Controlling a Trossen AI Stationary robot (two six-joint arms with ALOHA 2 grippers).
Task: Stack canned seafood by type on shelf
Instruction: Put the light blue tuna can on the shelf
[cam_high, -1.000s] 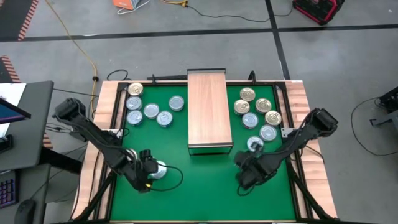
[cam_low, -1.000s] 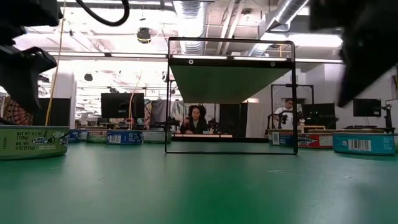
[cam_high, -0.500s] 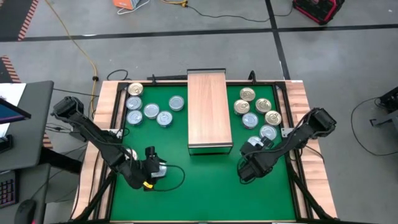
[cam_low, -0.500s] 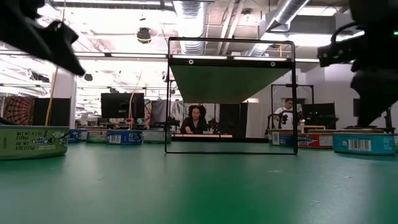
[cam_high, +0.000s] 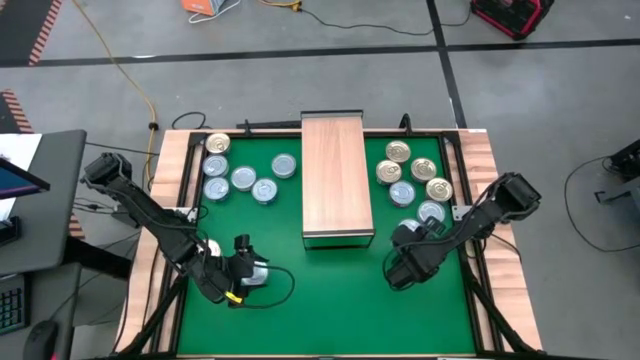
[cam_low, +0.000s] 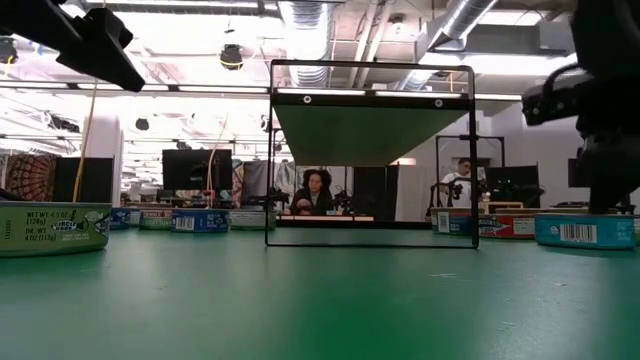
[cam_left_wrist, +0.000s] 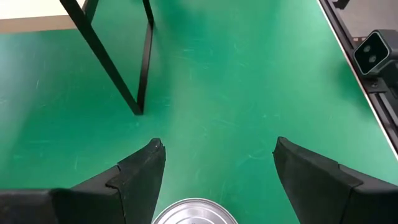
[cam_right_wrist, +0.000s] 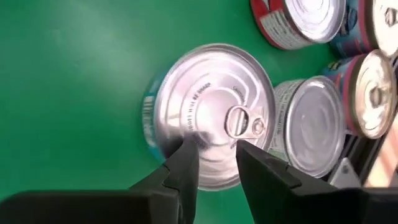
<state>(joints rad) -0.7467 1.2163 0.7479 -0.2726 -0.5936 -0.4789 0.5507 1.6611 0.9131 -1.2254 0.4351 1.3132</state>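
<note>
Right gripper (cam_right_wrist: 214, 162) hovers directly over a silver-topped tin (cam_right_wrist: 211, 112) with a pull tab, fingers (cam_right_wrist: 183, 163) a narrow gap apart, holding nothing. Just past it sit more tins (cam_high: 415, 175) in a cluster, on the green mat (cam_high: 330, 290). Over at the left gripper (cam_left_wrist: 214, 180), fingers spread wide, a silver tin (cam_left_wrist: 194, 211) sits on the mat below them, ungripped. Ahead of both stands the shelf (cam_high: 337, 180), its plank top bare.
</note>
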